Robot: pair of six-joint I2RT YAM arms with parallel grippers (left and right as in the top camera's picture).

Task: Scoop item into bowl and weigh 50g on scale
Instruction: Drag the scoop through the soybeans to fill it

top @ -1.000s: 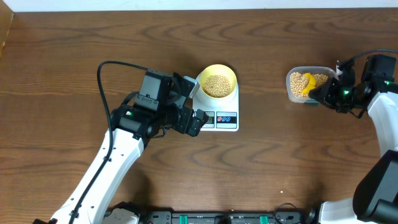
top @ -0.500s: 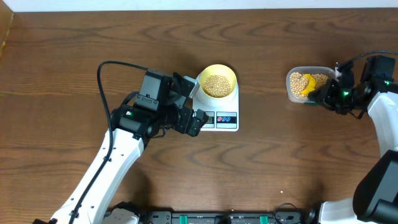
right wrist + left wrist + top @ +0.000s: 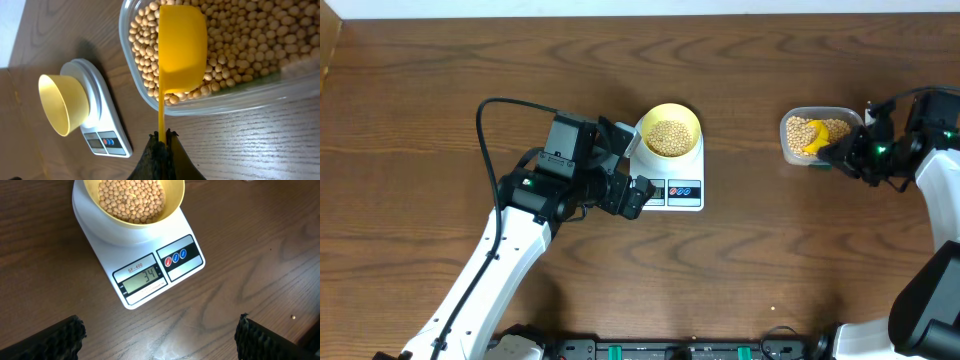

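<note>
The pale yellow bowl (image 3: 670, 131) (image 3: 133, 202) (image 3: 62, 102) stands on the white scale (image 3: 682, 188) (image 3: 150, 275) (image 3: 105, 135), partly filled with beige beans (image 3: 669, 136) (image 3: 131, 199). The display reads 34. My left gripper (image 3: 633, 193) (image 3: 160, 340) hovers open just left of the scale's front, holding nothing. More beans (image 3: 250, 40) fill a clear tub (image 3: 792, 148) (image 3: 225, 102) at the right. My right gripper (image 3: 840, 152) (image 3: 164, 136) is shut on the handle of a bright yellow spoon (image 3: 814, 138) (image 3: 181, 47), whose cup lies on its side over the tub's beans.
The wooden table (image 3: 770, 260) spreads around both arms. A black cable (image 3: 490, 110) loops up from the left arm. The table's far edge meets a white wall (image 3: 620, 8) at the top.
The right gripper has shifted slightly to the right with the spoon. The left arm, bowl and scale have not moved.
</note>
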